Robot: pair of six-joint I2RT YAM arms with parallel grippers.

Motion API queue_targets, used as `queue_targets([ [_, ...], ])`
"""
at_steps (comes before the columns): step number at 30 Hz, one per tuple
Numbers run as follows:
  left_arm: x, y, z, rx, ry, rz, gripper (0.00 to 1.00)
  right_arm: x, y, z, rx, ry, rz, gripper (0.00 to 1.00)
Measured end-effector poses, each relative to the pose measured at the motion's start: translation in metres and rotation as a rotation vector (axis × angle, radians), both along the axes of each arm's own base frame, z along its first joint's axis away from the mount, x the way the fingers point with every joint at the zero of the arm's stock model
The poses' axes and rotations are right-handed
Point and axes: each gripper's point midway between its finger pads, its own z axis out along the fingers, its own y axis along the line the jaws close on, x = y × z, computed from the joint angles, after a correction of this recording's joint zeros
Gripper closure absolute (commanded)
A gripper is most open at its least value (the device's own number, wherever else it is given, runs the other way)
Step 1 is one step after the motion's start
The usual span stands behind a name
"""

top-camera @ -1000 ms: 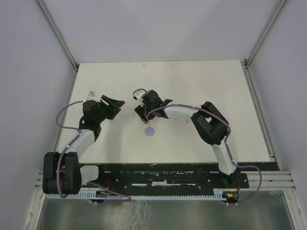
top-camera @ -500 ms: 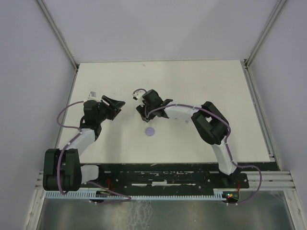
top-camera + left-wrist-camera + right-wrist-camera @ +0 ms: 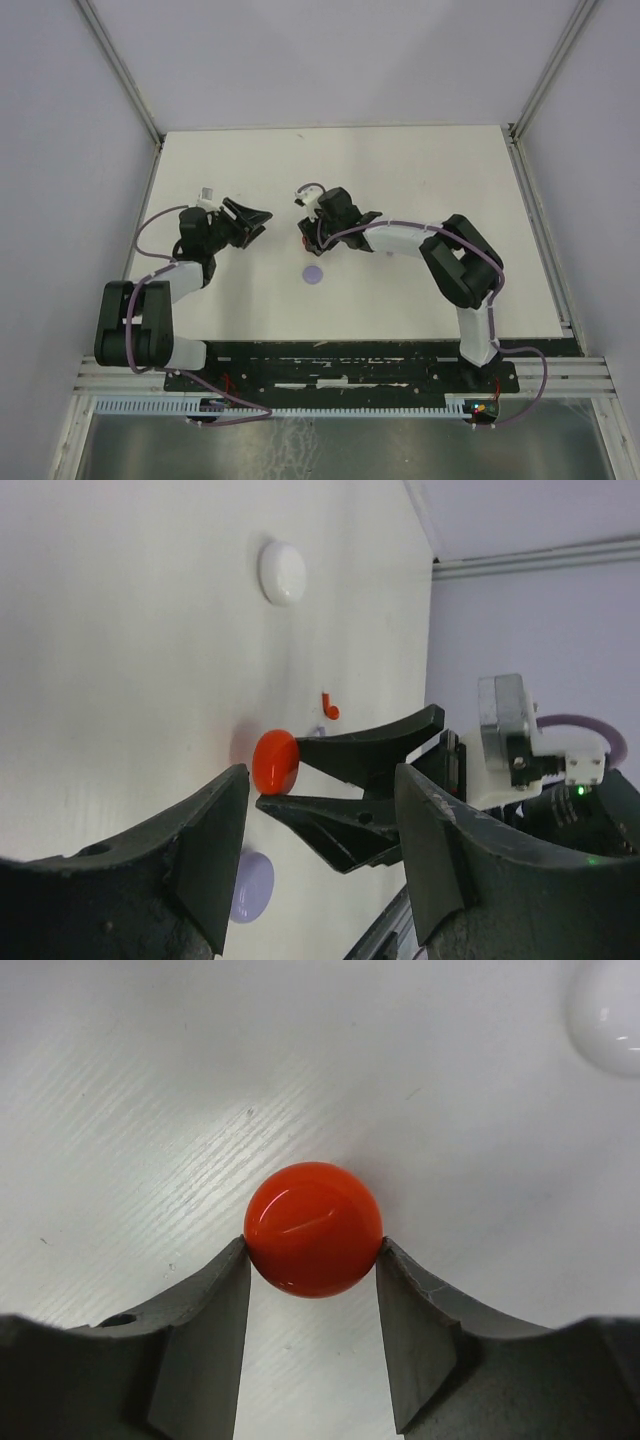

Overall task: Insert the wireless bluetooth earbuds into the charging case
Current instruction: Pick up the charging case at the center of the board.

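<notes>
At the tabletop's (image 3: 420,180) left, the left claw (image 3: 257,224) hangs released, with nothing between its fingers. Toward centre, the right claw (image 3: 311,238) has just narrowed from a wider gap and is now grasping the red disc (image 3: 313,1228), with both fingers touching its sides. The red earbud (image 3: 329,706) lies on the tabletop just beyond, not inserted. Judgement: the disc, probably the charging case, is now secured for opening.

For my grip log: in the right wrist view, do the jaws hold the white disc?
No, the right gripper clamps the red disc between its jaws; the white disc lies apart in the corner.
</notes>
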Motion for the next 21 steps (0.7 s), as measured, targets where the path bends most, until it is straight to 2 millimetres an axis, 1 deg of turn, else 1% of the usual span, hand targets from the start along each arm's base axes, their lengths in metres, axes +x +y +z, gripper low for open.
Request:
queue_targets([
  [5,0.003,-0.012,0.012,-0.053,-0.073,-0.067,0.34,0.016,-0.013,0.035,0.123,-0.008,-0.036,0.59],
  [9,0.003,-0.026,0.014,-0.098,-0.104,-0.131,0.35,0.026,-0.021,0.064,0.211,-0.025,-0.053,0.59],
  [12,-0.002,-0.042,0.011,-0.121,-0.107,-0.188,0.35,0.025,-0.02,0.077,0.245,-0.028,-0.038,0.59],
  [15,-0.008,-0.059,0.008,-0.129,-0.106,-0.244,0.35,0.019,-0.015,0.08,0.265,-0.019,-0.014,0.6],
  [17,-0.011,-0.068,0.008,-0.132,-0.109,-0.272,0.35,0.015,-0.014,0.079,0.27,-0.007,-0.001,0.6],
  [21,-0.011,-0.083,0.014,-0.135,-0.127,-0.314,0.36,0.009,-0.011,0.078,0.278,0.013,0.015,0.6],
])
